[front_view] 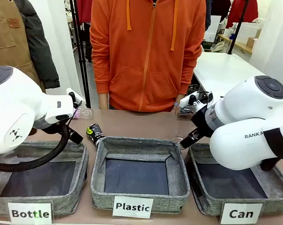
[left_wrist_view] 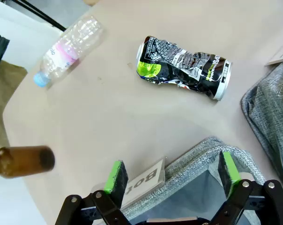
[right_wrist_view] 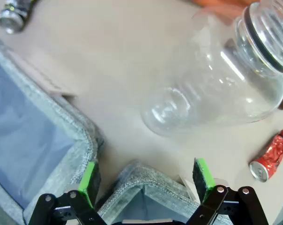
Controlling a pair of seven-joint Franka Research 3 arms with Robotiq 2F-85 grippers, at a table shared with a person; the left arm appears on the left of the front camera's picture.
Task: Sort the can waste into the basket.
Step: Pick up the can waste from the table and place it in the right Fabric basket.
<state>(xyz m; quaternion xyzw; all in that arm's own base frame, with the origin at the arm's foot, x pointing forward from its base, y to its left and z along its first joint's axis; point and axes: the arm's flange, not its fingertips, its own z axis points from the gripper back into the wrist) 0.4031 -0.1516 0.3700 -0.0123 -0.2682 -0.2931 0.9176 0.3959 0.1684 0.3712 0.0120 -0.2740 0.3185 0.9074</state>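
Observation:
The black can (left_wrist_view: 183, 68), crushed and printed in white and yellow-green, lies on the table beyond my left gripper (left_wrist_view: 172, 176). That gripper is open and hovers over the far rim of the "Bottle" bin (left_wrist_view: 197, 159). The same can (front_view: 94, 132) shows behind the gap between two bins. A crushed red can (right_wrist_view: 271, 154) lies on the table to the right of my open right gripper (right_wrist_view: 146, 180), which hangs above a corner of the grey "Can" basket (right_wrist_view: 146, 176). That basket (front_view: 204, 190) stands front right and nothing shows inside it.
A big clear plastic bottle (right_wrist_view: 216, 79) lies just beyond the right gripper. A smaller clear bottle (left_wrist_view: 69, 49) and a brown glass bottle (left_wrist_view: 22, 161) lie near the left gripper. The "Plastic" bin (front_view: 139, 145) stands in the middle. A person in an orange hoodie (front_view: 146, 51) stands at the far side.

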